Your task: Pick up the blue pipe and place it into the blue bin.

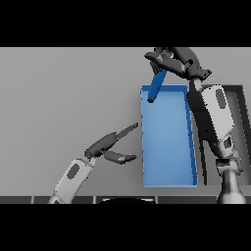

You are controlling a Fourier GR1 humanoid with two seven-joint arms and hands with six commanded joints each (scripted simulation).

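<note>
Blue cylindrical pipe [157, 85], short, smooth: hangs tilted from my right hand [172, 60], lower end just over the far rim of the blue rectangular open-topped bin [193, 147] on the grey tabletop [68, 93]. Handling advice: carry it nearer, toward the bin's middle, lower it, then release, lest it tip over the far wall. Right hand: fingers curled, clamped on the pipe's upper end. Left hand [105, 144]: idle beside the bin, fingers straight, holding nothing.

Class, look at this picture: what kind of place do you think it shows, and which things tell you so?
Probably a robot test bench for sorting tasks: a plain grey table, one blue bin, and a right hand holding a blue pipe over the bin's far end. The left hand idles nearby.
</note>
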